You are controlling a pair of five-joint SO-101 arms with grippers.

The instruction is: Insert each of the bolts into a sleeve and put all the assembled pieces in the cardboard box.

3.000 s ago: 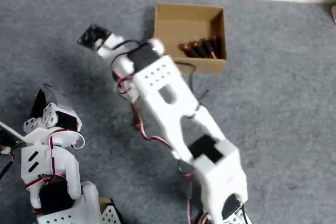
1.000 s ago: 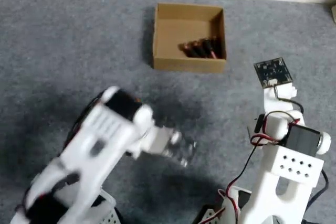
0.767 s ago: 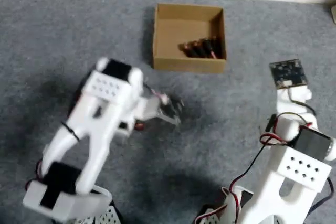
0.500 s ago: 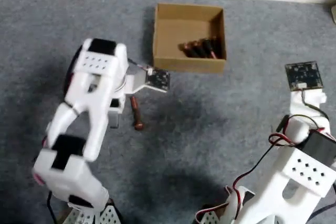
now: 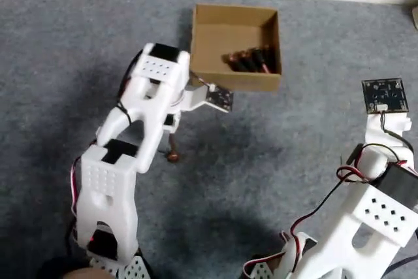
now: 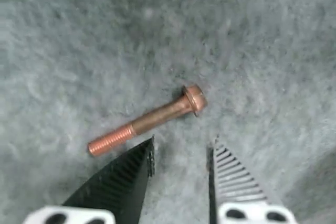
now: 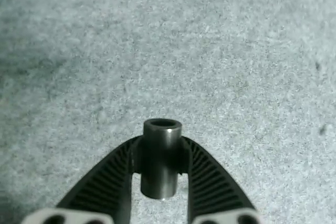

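Left end effector (image 6: 184, 148) was open, jaws spread, poised over a copper bolt (image 6: 149, 120). The bolt lay flat on the grey tabletop (image 6: 79, 35), just beyond the fingertips and untouched. Right end effector (image 7: 160, 150) was clamped on a dark sleeve (image 7: 160, 158), held with its bore showing at the top. The cardboard box (image 5: 235, 81) stood at the far side of the tabletop. Several assembled pieces (image 5: 251, 60) lay inside it, toward its right wall.

Bright, even light — soft diffuse shadows
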